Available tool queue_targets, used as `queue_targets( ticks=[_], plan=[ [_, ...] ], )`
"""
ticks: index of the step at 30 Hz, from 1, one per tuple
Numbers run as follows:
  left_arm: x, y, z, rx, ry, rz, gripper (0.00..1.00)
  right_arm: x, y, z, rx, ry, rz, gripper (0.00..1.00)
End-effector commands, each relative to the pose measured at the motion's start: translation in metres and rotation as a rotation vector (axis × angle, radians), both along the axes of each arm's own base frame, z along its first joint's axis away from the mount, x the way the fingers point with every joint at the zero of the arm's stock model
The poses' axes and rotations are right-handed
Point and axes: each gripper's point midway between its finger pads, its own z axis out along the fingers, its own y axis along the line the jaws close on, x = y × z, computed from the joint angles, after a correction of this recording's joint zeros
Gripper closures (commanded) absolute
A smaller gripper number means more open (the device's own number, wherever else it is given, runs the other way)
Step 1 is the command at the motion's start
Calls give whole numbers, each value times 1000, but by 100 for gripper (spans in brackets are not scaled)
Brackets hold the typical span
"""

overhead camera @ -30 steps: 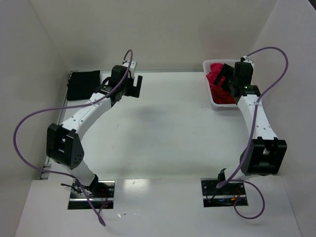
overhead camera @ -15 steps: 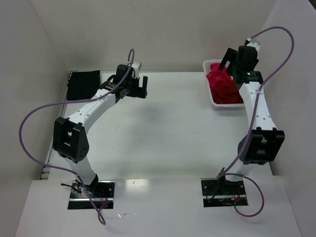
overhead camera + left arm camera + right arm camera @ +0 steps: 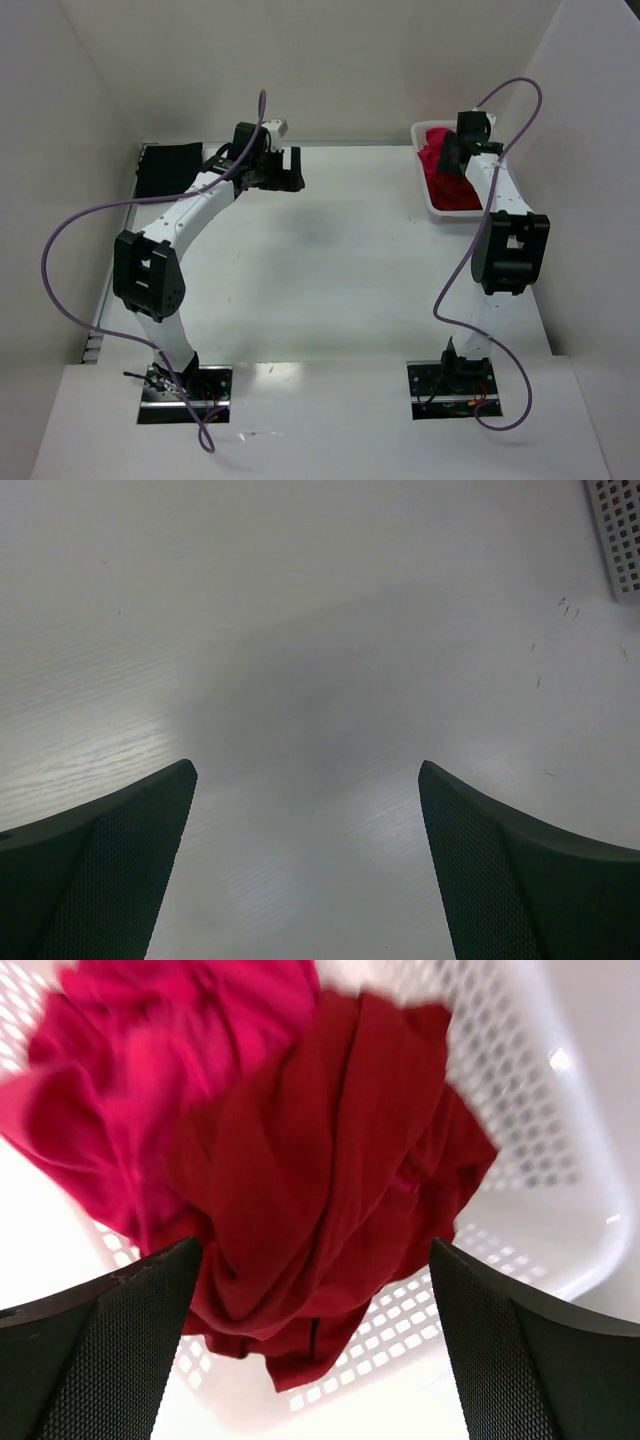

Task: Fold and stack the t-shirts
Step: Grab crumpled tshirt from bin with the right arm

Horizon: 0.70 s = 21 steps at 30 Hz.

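Arms both stretched toward the far side. My right gripper (image 3: 312, 1250) hangs wide open over the basket (image 3: 520, 1090), where the crimson shirt (image 3: 330, 1160) and magenta shirt (image 3: 150, 1070) sit bunched. My left gripper (image 3: 308, 770), open too, hovers above the table (image 3: 300, 600). I see the black shirt (image 3: 168, 170) at the far-left edge.

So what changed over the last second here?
The left gripper slid slightly right over the table, away from the black t-shirt. The right arm's elbow swung in toward the basket, with the right gripper kept above the crimson t-shirt and magenta t-shirt inside. Nothing taken or released: both stayed open, shirts unmoved.
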Motion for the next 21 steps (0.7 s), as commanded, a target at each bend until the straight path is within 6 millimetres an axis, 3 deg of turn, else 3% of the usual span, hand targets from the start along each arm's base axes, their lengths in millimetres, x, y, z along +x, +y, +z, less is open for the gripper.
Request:
queue_targets(
  ticks=[1,6,11,14,16,17,21],
  plan=[
    [7,0,6,-32,-8,-16,0,-14,-3,-20,82,32,-57,0],
    [4,-2,5,-35,2,-38,0,-17,5,-36,145,24,-86,5],
    [1,-3,1,-39,14,-48,0,-11,2,-21,181,-84,-85,12],
    [1,-3,1,-39,14,-48,0,-5,2,-28,202,-103,-72,16],
    [1,-3,1,-39,14,-48,0,1,4,-38,219,-90,-73,32],
    [-2,-2,3,-38,17,-48,0,4,7,-39,243,-95,-69,50],
    [-5,-3,7,-43,18,-55,0,15,4,-27,247,-158,-90,89]
  ],
)
